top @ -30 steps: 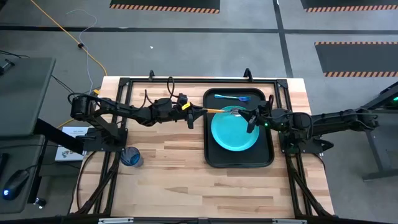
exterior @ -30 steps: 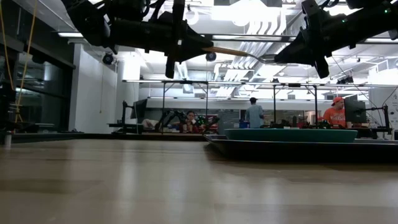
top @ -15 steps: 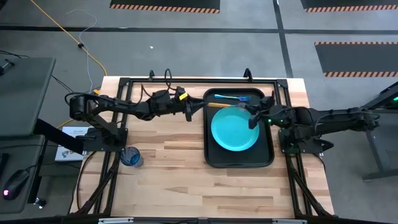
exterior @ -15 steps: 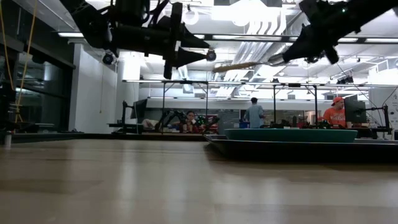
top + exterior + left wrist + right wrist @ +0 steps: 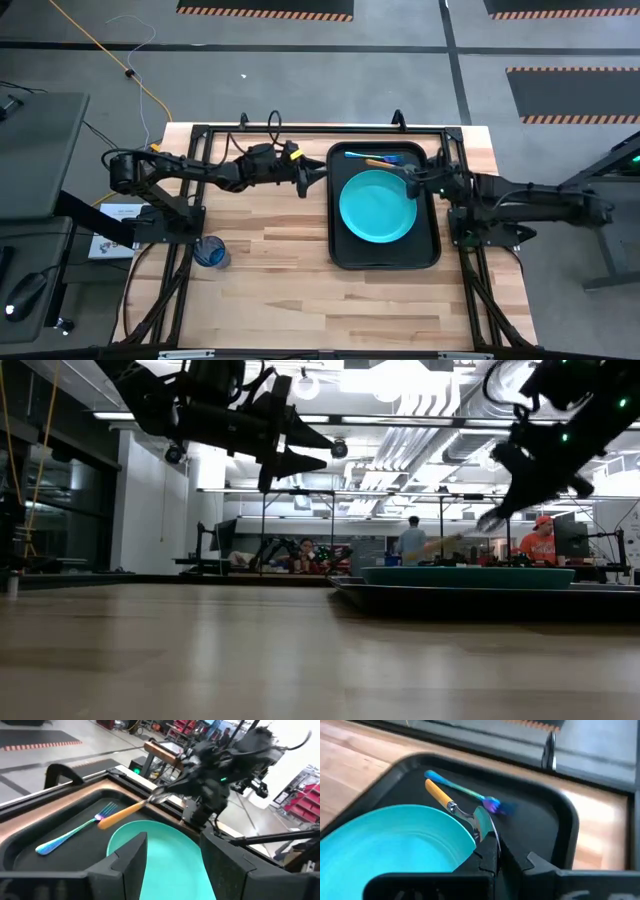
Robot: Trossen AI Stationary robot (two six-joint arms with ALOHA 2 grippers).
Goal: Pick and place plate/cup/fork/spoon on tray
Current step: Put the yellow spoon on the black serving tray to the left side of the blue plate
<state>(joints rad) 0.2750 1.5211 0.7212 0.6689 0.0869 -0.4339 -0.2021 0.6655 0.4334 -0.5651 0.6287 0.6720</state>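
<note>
Turquoise plastic fills the middle of the tray: the plate (image 5: pixel 377 205) lies flat inside the black tray (image 5: pixel 432 252), which sits on the right half of the wooden table (image 5: pixel 270 280). Behind the plate, in the strip of tray nearest the far rim, a fork (image 5: pixel 372 156) with a blue handle and an iridescent head lies flat. Just beside it is the spoon (image 5: pixel 381 164), orange-handled with a metal bowl; my right wrist view shows the metal end pinched between my dark fingers while the orange handle (image 5: pixel 439 794) reaches out over the tray floor past the plate's far edge. So my right gripper (image 5: pixel 409 175) is closed tight on the spoon's bowl end, low over the tray's far right corner; in the low view it hangs close above the plate's rim (image 5: pixel 497 517).

My left gripper (image 5: pixel 303 179) carries nothing. It hovers over bare table just beside the tray's left rim, pointing toward the tray, and its two fingers (image 5: pixel 129 858) stand apart with a clear gap between them. In the low view it is well above the tabletop (image 5: pixel 290 461).

The cup (image 5: pixel 210 252), dark blue and translucent, stands upright near the table's left edge, well apart from the tray and from both grippers.

Beyond the table, the low view takes in a workshop with several people (image 5: pixel 409 541) far off.
</note>
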